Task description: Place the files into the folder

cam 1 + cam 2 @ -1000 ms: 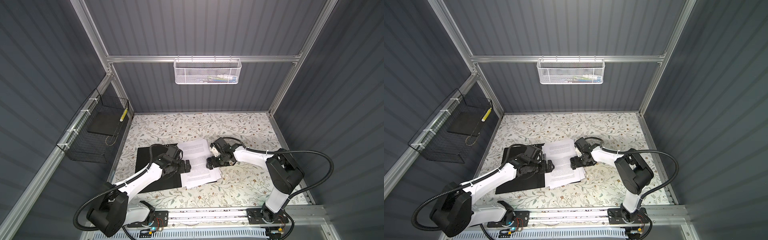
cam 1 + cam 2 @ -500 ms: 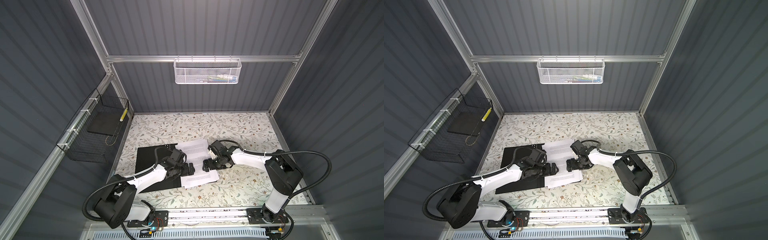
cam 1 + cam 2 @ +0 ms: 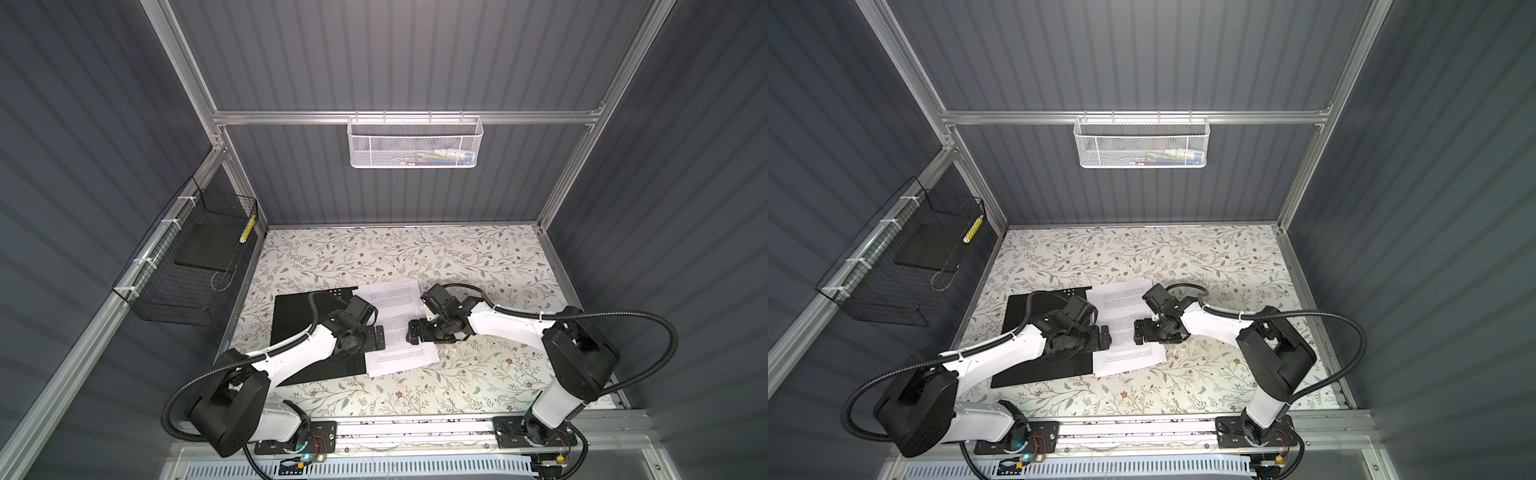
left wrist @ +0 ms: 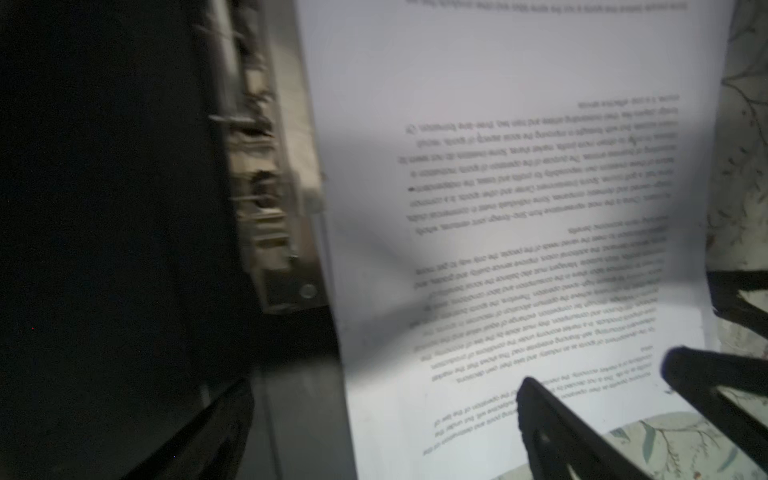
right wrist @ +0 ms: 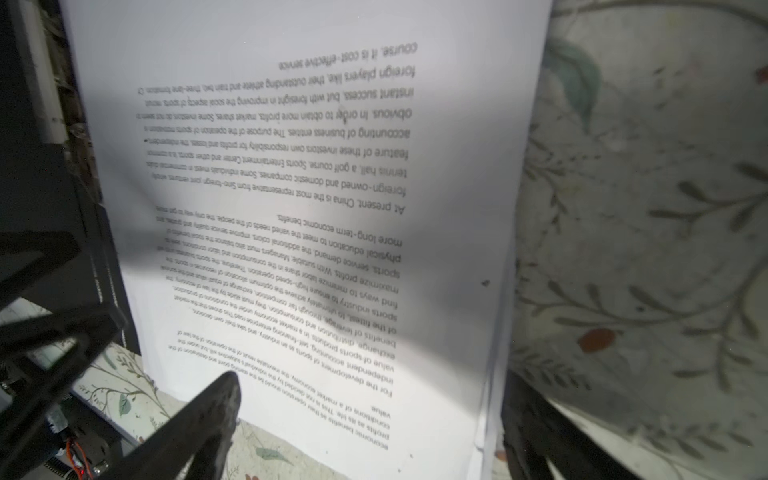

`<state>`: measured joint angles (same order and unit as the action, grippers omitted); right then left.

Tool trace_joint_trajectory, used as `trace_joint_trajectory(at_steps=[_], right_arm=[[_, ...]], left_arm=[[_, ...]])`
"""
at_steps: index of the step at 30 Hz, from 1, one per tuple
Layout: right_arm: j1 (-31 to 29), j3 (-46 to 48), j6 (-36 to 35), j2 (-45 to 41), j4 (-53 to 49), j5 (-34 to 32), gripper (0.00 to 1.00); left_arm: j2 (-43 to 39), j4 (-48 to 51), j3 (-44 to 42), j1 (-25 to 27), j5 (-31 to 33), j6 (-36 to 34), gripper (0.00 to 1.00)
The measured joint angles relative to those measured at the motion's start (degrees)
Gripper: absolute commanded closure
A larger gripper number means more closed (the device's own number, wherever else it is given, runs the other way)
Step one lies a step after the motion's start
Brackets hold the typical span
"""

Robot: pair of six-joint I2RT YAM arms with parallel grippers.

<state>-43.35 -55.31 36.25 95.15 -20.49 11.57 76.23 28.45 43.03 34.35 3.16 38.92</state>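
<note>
Landmark: the files [image 3: 395, 307] [image 3: 1121, 305], a stack of white printed sheets.
Writing on top sheet: in the right wrist view the black print can be read, among it "At present, China is the most representative", "a golf course, Sports Entertainment Center", "more long-term economic benefits" and "cost-effective service".
Sheets, count: at least two, since lower sheets peek out at the right edge in the right wrist view. The full number cannot be told.
Files, position: flat, one long edge against the folder's clip side, the rest on the folder's right cover.
Folder [image 3: 291, 320] [image 3: 1017, 316]: one, open, black inside up, its right cover under the files.
Metal clip [image 4: 266, 199]: blurred, just beside the files' edge.
Left gripper [image 3: 380, 337] [image 3: 1104, 336]: jaws apart, empty, at the files' left edge.
Right gripper [image 3: 412, 332] [image 3: 1138, 331] [image 5: 370, 390]: jaws apart, empty, over the files' right part. Whether the tips touch paper cannot be told.
Baskets, count: two, both well apart from the files, one of white mesh [image 3: 413, 141] and one of black wire [image 3: 187, 257].
</note>
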Motion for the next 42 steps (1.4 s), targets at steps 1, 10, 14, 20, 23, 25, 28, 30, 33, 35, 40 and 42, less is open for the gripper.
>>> trace_joint_trajectory(at_steps=[1,10,14,20,23,25,28,30,33,35,40,42], right_arm=[[0.1,0.2,0.3,-0.2,0.7,0.3,0.04],[0.1,1.3,1.5,0.0,3.2,1.1,0.03],[0.1,1.3,1.4,0.1,3.3,1.1,0.03],[-0.3,1.3,1.5,0.9,4.2,1.8,0.03],[-0.5,1.2,1.5,0.9,4.2,2.0,0.02],[-0.5,1.2,1.4,0.9,4.2,2.0,0.01],[-0.4,1.2,1.2,0.9,4.2,2.0,0.01],[0.0,1.2,1.0,0.9,4.4,2.6,0.01],[1.4,1.2,0.2,0.9,4.6,3.9,0.01],[2.6,1.2,-0.8,0.8,4.6,4.8,0.01],[5.5,2.4,-2.7,-3.0,4.8,7.0,0.01],[7.2,2.8,-3.2,-4.9,5.0,8.6,0.04]], left_arm=[[-1.7,1.3,0.5,-3.2,1.0,-0.5,0.01],[-10.6,6.4,1.3,-29.1,11.5,-5.5,0.01],[-8.1,4.4,0.2,-37.5,9.6,-8.4,0.01],[-1.5,0.8,-1.6,-44.0,5.4,-10.9,0.0],[-0.3,-1.2,-2.5,-47.5,4.0,-11.4,0.0],[0.1,-2.0,-2.7,-48.9,3.6,-11.8,0.01],[0.5,-3.2,-2.7,-49.5,3.1,-12.0,0.01],[0.8,-4.3,-3.0,-49.5,2.6,-12.4,0.01],[2.0,-5.7,-3.7,-49.5,0.7,-12.9,0.01],[2.5,-6.1,-4.4,-49.5,-1.0,-13.0,0.01],[2.6,-7.9,-5.0,-49.5,-5.0,-13.0,0.01],[2.1,-9.1,-5.6,-49.5,-6.8,-13.0,0.01]])
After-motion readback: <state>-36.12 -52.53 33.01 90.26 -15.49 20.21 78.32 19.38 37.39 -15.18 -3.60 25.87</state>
